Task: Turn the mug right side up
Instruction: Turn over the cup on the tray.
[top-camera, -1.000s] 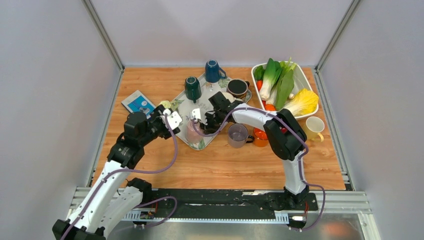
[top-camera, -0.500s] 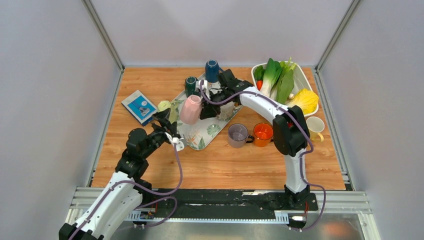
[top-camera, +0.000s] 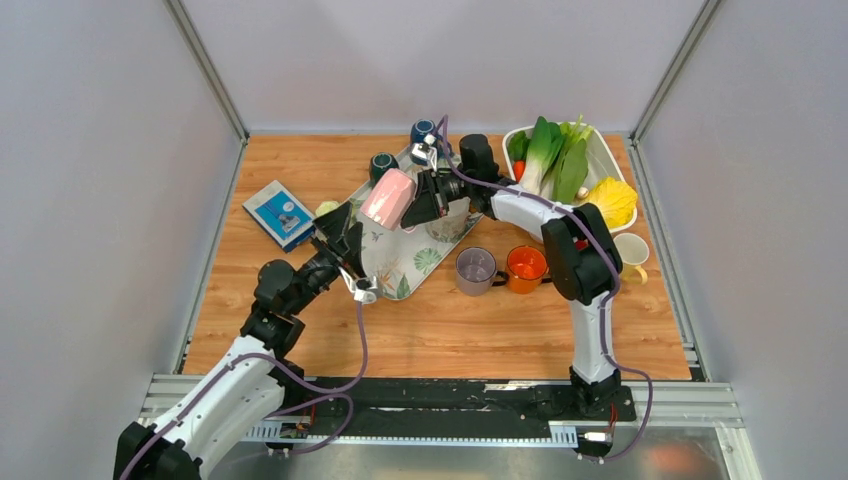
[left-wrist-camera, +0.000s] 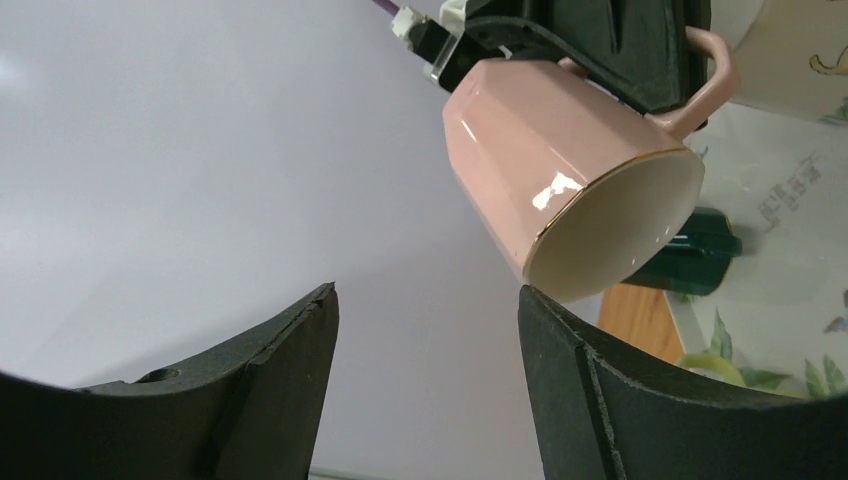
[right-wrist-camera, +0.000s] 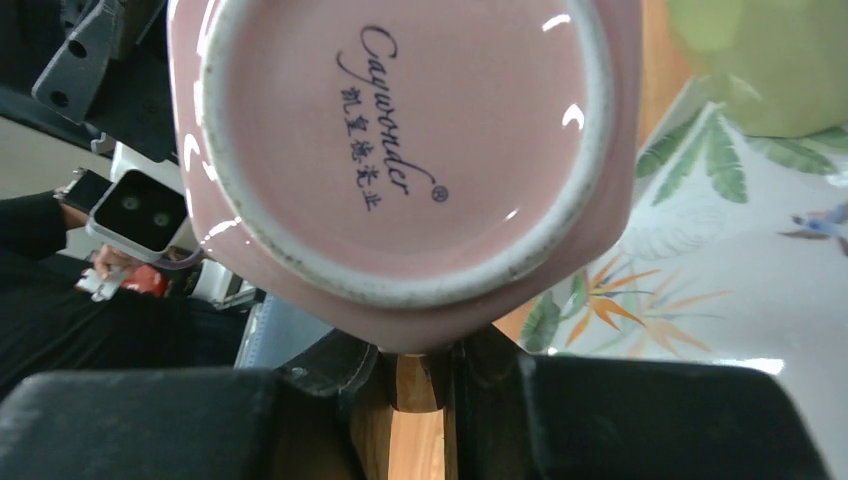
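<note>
The pink mug (top-camera: 388, 198) hangs in the air above the leaf-printed tray (top-camera: 405, 268), just above the middle of the overhead view. It is tilted, with its mouth slanting down toward the lower left and its base toward the upper right. The right gripper (top-camera: 425, 195) carries it. In the right wrist view its fingers (right-wrist-camera: 335, 385) are pressed nearly together under the mug's printed base, but the exact part they pinch is hidden. From the left wrist the handle (left-wrist-camera: 712, 78) sticks out beside that black gripper at the top right. The left gripper (top-camera: 340, 242) sits lower left of the mug and apart from it, jaws spread wide with nothing between them. A dark green mug (top-camera: 381, 163) and a blue mug (top-camera: 422, 130) stand upside down at the tray's far end. A grey mug (top-camera: 475, 268) and an orange mug (top-camera: 525, 265) stand upright on the wooden table (top-camera: 450, 335), right of the tray.
</note>
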